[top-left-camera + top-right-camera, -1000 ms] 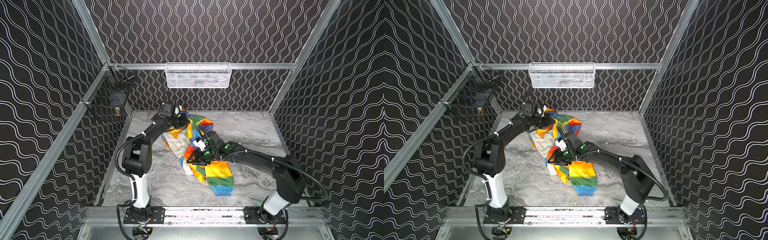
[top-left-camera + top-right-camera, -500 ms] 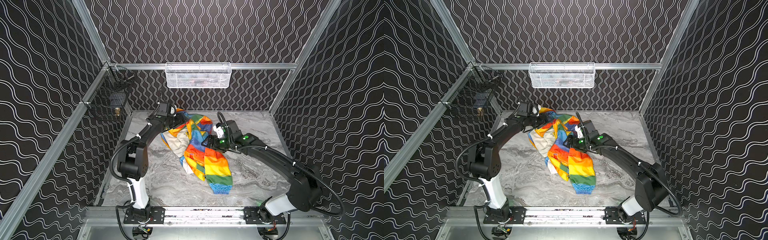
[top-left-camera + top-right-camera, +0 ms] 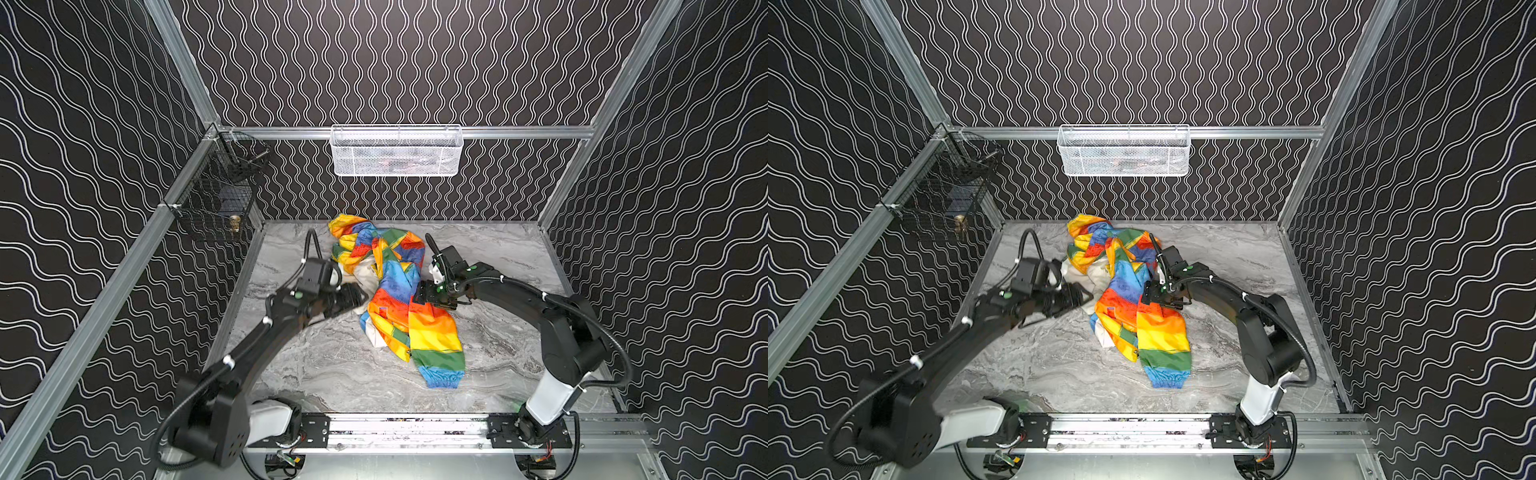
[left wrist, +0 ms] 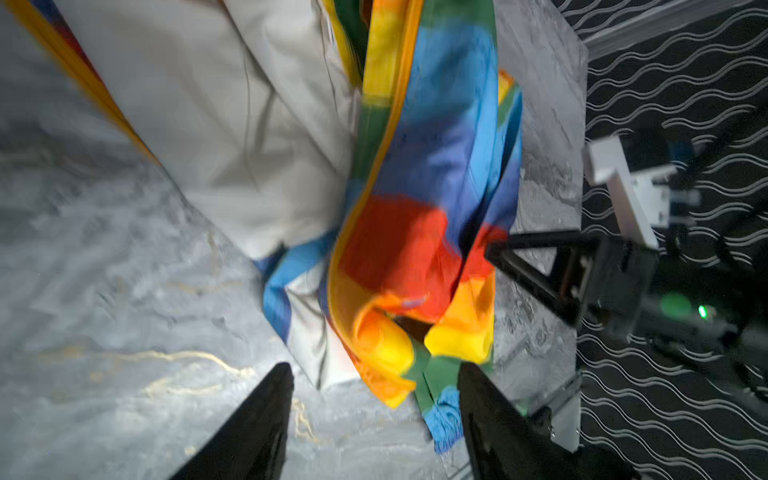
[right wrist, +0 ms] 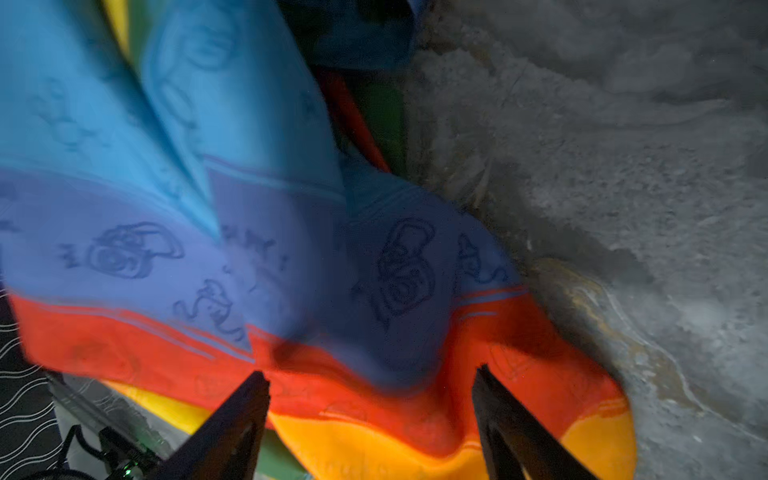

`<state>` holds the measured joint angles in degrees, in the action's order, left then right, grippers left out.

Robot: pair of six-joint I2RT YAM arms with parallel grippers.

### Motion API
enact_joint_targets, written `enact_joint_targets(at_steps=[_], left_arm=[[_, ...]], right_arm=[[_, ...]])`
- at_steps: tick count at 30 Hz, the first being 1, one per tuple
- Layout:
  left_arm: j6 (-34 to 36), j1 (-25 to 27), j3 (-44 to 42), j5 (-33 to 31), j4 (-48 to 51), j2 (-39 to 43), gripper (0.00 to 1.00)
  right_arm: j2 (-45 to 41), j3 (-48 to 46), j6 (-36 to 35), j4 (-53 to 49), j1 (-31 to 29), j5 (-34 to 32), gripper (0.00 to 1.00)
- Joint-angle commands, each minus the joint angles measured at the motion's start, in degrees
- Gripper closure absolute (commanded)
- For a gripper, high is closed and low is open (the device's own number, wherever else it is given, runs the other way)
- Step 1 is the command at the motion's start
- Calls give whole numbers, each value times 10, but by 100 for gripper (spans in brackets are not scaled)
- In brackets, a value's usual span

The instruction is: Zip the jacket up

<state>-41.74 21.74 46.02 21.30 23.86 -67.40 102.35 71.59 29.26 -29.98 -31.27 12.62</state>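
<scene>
The jacket (image 3: 395, 299) (image 3: 1129, 307) lies crumpled in rainbow stripes mid-table in both top views, white lining (image 3: 365, 278) showing on its left. My left gripper (image 3: 359, 297) (image 3: 1084, 296) is open beside that lining. In the left wrist view its fingers (image 4: 374, 370) stand apart over bare table, the jacket (image 4: 419, 232) and its orange zipper band (image 4: 374, 199) just ahead. My right gripper (image 3: 419, 296) (image 3: 1147, 297) sits at the jacket's right edge. In the right wrist view it (image 5: 370, 374) is open over the red and orange stripes (image 5: 374, 419), gripping nothing.
The marble table (image 3: 324, 365) has open room in front of and right of the jacket. A white mesh basket (image 3: 395, 151) hangs on the back wall and a black wire basket (image 3: 216, 199) on the left wall. A metal rail (image 3: 407, 428) runs along the front.
Both grippers have opened and let the jacket go. The left gripper came from the hood end toward the front along the jacket's left side. The right gripper shifted to the jacket's right edge.
</scene>
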Motion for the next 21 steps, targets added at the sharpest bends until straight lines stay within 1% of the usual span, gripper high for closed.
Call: enact_joint_targets(at_steps=[1,3,5,8,11,16,21], left_arm=[[-113,42,-74,12,-54,56,33],[-165,83,-115,-7,-97,82,33],[-195,130,-129,-35,-121,82,32],[-211,188,-125,-64,-146,48,32],[-225,231,-120,-74,-192,-7,32],[-247,275,-116,-86,-247,-81,32],[-253,284,-118,-99,-275,-123,32]], right_arm=[[8,-1,-3,20,1,1,23],[10,-7,2,27,0,3,24],[10,-12,9,33,0,6,27],[12,-17,16,40,1,12,31],[13,-22,19,44,1,15,37],[5,-34,28,53,1,16,43],[-1,-42,30,58,1,20,48]])
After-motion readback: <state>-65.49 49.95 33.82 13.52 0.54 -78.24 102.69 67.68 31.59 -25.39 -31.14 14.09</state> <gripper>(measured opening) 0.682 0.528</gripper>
